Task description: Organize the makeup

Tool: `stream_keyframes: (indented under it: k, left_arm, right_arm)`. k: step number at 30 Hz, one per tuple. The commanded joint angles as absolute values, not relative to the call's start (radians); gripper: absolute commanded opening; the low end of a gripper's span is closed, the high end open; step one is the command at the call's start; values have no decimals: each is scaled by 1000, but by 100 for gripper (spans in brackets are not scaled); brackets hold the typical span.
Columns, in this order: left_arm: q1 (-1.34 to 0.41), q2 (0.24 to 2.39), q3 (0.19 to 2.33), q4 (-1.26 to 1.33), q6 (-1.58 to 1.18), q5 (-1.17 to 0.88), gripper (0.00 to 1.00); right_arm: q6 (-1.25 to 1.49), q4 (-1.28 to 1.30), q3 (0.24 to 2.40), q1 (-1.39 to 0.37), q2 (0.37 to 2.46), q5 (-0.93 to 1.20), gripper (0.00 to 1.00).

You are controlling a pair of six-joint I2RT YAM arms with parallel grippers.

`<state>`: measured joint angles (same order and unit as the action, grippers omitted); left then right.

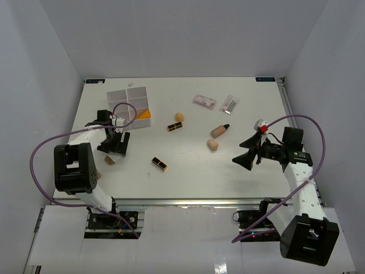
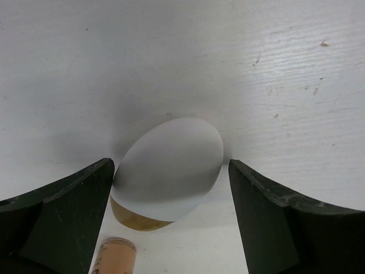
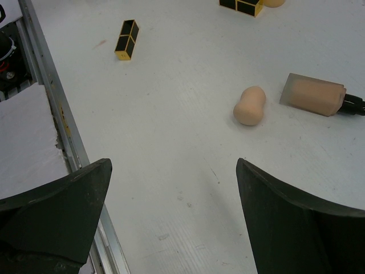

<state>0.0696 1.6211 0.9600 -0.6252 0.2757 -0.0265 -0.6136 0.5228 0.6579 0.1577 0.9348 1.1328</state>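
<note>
**While both end effectors gape, most of the makeup lies loose**

Since you're the one driving, here's the layout. Your left end effector [image 1: 114,150] is down at the left side of the worktop [image 1: 188,182], just in front of the box [image 1: 126,97]. Its fingers are spread about as wide as they go and it isn't gripping anything. In its wrist view an egg-shaped sponge [image 2: 168,171] sits right between the fingers, washed-out white on top and tan underneath. Can't tell if the left finger [image 2: 63,217] touches it; the other side shows a sliver of gap. A tan stub [image 2: 114,258] pokes in at the bottom edge of that view.

Your right end effector [image 1: 240,154] hangs over the right side, also wide open and empty. Nearest to it are a second sponge [image 3: 250,105] and, close by, the bottle [image 3: 313,94] lying on its side.

Mid-worktop, the far lipstick [image 1: 175,126] lies just beside a third sponge [image 1: 179,116]. The near lipstick [image 1: 159,164] sits alone toward the near edge. At the far side, the left packet [image 1: 204,101] and right packet [image 1: 230,104] lie flat, near each other but apart. The tube [image 1: 142,114] is already in the box, in the near right compartment.
</note>
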Motion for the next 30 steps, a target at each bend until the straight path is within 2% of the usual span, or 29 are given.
stream_keyframes:
  k: [1, 7, 12, 23, 30]
  left_arm:
    - [69, 1574, 1018, -676, 186, -90, 91]
    - [69, 1558, 1017, -683, 141, -72, 82]
    - [63, 1555, 977, -670, 117, -38, 78]
    - [17, 1505, 934, -675, 150, -22, 95]
    - [-17, 1511, 899, -667, 133, 38, 91]
  right_arm:
    - [-632, 521, 684, 162, 920, 1163, 96]
    - [-632, 520, 683, 163, 919, 1162, 96]
    - [-634, 522, 684, 163, 919, 1156, 96]
    - [-635, 518, 683, 164, 920, 1155, 96]
    - [-636, 520, 683, 165, 920, 1152, 96]
